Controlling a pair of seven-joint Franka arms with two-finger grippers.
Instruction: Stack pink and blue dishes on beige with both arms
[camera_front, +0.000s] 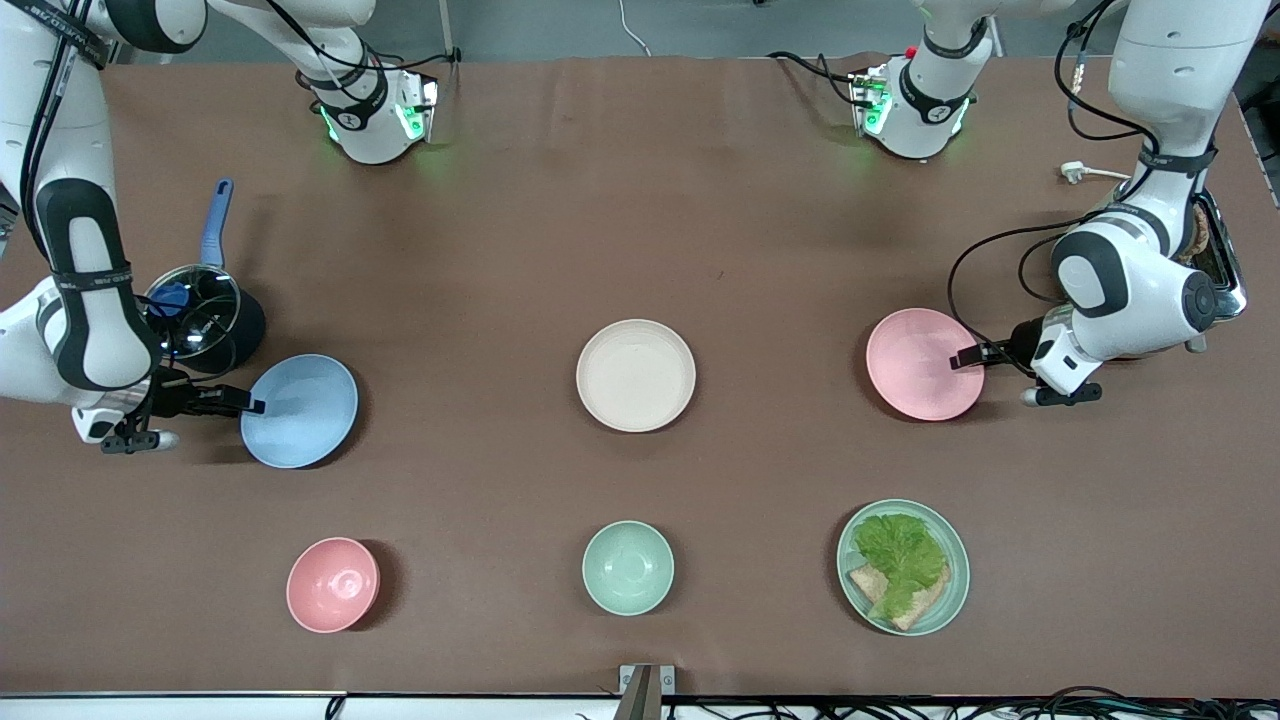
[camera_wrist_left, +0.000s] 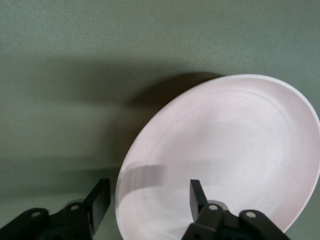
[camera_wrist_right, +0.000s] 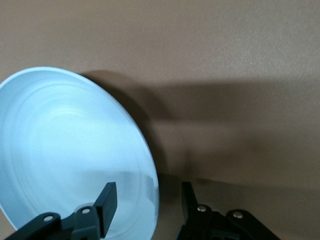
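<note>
While both fingers straddle rims, pink plate (camera_wrist_left: 220, 155) and blue plate (camera_wrist_right: 70, 160) lie flat.

pink plate (camera_wrist_left: 220, 160) cut off by frame edge, blue plate (camera_wrist_right: 70, 160) likewise

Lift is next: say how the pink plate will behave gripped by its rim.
The pink plate looks rigid, so probably won't flex. With the left gripper astride one rim edge only, it may droop. Its matte finish likely limits slipping.
</note>
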